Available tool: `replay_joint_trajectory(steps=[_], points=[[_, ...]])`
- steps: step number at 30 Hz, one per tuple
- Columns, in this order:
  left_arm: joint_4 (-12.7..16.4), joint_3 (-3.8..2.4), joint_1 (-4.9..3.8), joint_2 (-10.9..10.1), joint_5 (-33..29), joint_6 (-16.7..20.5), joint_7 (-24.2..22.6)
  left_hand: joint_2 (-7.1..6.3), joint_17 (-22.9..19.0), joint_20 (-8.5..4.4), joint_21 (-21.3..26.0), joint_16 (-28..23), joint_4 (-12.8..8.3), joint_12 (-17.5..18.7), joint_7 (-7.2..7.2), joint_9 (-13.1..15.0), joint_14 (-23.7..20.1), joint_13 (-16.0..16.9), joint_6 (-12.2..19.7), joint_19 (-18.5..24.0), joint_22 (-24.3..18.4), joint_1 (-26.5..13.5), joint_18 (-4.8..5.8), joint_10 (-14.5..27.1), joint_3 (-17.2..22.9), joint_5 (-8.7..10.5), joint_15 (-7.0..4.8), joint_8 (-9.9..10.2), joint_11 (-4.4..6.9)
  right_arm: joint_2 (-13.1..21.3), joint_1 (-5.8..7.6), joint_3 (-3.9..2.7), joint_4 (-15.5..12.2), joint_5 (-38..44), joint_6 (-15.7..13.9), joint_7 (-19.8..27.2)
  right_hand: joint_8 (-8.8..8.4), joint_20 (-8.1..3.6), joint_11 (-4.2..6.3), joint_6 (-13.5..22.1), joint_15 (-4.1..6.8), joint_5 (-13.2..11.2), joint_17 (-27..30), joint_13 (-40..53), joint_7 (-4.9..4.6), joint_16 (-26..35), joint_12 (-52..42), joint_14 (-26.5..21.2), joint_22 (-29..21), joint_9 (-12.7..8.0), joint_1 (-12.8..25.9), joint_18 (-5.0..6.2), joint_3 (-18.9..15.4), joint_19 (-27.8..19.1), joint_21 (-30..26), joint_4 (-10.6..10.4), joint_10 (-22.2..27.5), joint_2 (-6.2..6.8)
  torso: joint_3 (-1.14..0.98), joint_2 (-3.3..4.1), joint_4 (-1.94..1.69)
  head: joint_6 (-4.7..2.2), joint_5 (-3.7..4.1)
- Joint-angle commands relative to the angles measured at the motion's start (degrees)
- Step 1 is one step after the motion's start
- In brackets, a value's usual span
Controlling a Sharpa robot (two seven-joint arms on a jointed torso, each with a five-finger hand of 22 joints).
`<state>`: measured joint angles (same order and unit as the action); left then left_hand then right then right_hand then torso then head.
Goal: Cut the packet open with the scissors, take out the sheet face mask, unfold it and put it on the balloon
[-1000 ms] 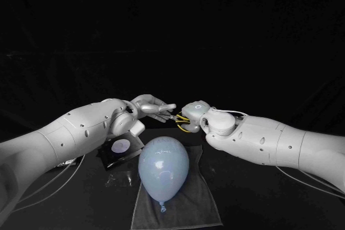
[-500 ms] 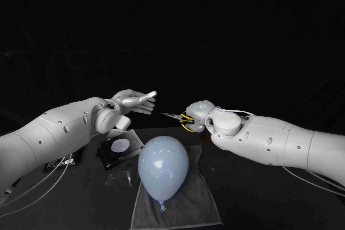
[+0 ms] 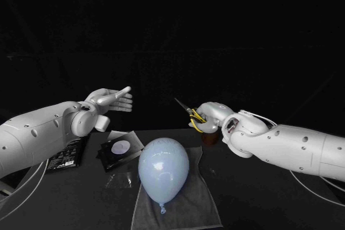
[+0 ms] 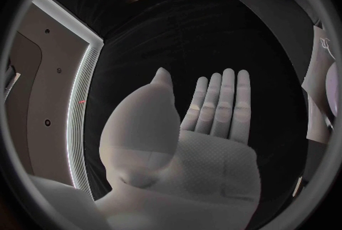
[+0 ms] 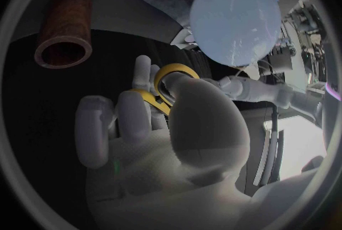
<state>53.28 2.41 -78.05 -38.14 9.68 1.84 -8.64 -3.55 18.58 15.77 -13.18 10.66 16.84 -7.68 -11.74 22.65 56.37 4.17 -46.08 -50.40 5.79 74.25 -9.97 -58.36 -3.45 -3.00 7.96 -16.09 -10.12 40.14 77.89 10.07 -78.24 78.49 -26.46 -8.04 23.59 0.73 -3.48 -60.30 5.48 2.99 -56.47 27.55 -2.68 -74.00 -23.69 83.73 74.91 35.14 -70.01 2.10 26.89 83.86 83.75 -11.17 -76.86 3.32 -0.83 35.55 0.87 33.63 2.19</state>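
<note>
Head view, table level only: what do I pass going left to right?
Flat black pack → dark packet with a pale disc → balloon on its cloth → brown tube, by the right hand holding the scissors.

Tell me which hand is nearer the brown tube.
Right. The right hand, holding the scissors, is close by the tube. The left hand is raised, fingers straight and empty, over the table's other side, well away.
</note>
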Motion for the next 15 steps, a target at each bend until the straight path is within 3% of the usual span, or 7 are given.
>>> replay_joint_trajectory(steps=[1, 6, 11, 15], points=[[0.75, 0.03, 0.22, -1.06, -3.46, 1.18, -4.8, 0.02, 0.18, -0.11, -0.38, 0.36, -0.01, -0.39, -1.11, 0.09, 0.49, 0.07, -0.81, -0.55, -0.06, 0.44, -0.6, -1.0, -0.44, 0.25, -0.18, -0.28, 0.22, 2.05, 0.11, -0.13, -2.41, -25.62, -5.76, 14.47, -0.87, 0.4, 4.83, 1.7, -0.44, -0.14, 0.11, 0.05, -0.36, 0.25, -1.34, 0.19, 8.88, -0.24, -4.18, -0.13, 1.54, 1.37, 0.06, 0.48, -4.43, -3.08, 0.01, 0.11, 0.04, -0.26, 0.18], [2.13, 0.12, 1.07, -2.98, -3.98, 0.54, -6.19, 0.9, 1.16, -1.03, -1.58, 1.79, -0.16, -1.41, 0.22, 0.07, 3.21, 0.35, -3.02, -2.87, 0.16, 3.47, -0.65, -5.61, -1.45, 0.23, -1.53, -0.65, 1.7, 5.55, 0.13, -0.16, -5.36, -45.63, -1.18, 21.55, -2.78, 1.03, 4.05, 3.47, -1.08, -0.1, 0.62, 0.13, -1.31, 0.65, -0.03, 0.17, 8.53, -0.62, -5.39, 0.0, 3.39, 1.08, -0.42, 1.73, -4.02, -3.12, 0.05, 0.11, 0.01, -0.42, 0.54], [4.38, 0.24, 2.2, -5.13, -4.11, 0.09, -6.61, 2.32, 1.72, -1.71, -2.24, 2.37, -0.46, -1.04, 0.72, -0.17, 4.74, 0.17, -4.33, -4.23, 0.23, 7.22, -0.64, -7.38, -1.55, 0.22, -2.16, -0.53, 2.26, 8.84, 0.1, -0.16, -8.22, -59.8, 2.66, 23.94, -3.94, 1.38, 3.62, 4.0, -1.44, -0.13, 1.32, -0.12, -1.8, 1.11, 1.27, 0.05, 8.21, -0.86, -5.55, 0.11, 4.32, 0.83, -0.84, 2.47, -3.54, -3.27, 0.01, 0.12, 0.07, -0.4, 1.07], [5.75, 0.32, 3.12, -6.37, -4.13, 0.24, -6.79, 2.66, 1.81, -1.84, -2.3, 2.32, -0.4, -0.7, 0.74, -0.33, 4.86, 0.04, -4.55, -4.44, 0.18, 8.17, -0.61, -7.64, -1.73, 0.21, -2.2, -0.32, 2.3, 10.88, -0.15, -0.14, -10.49, -68.05, 5.26, 24.87, -4.79, 1.63, 3.28, 4.33, -1.7, -0.19, 1.44, -0.58, -2.16, 1.22, 2.66, 0.06, 8.17, -1.05, -5.39, 0.14, 4.86, 0.79, -0.96, 2.84, -3.03, -3.57, -0.05, 0.07, -0.01, -0.3, 1.54]])
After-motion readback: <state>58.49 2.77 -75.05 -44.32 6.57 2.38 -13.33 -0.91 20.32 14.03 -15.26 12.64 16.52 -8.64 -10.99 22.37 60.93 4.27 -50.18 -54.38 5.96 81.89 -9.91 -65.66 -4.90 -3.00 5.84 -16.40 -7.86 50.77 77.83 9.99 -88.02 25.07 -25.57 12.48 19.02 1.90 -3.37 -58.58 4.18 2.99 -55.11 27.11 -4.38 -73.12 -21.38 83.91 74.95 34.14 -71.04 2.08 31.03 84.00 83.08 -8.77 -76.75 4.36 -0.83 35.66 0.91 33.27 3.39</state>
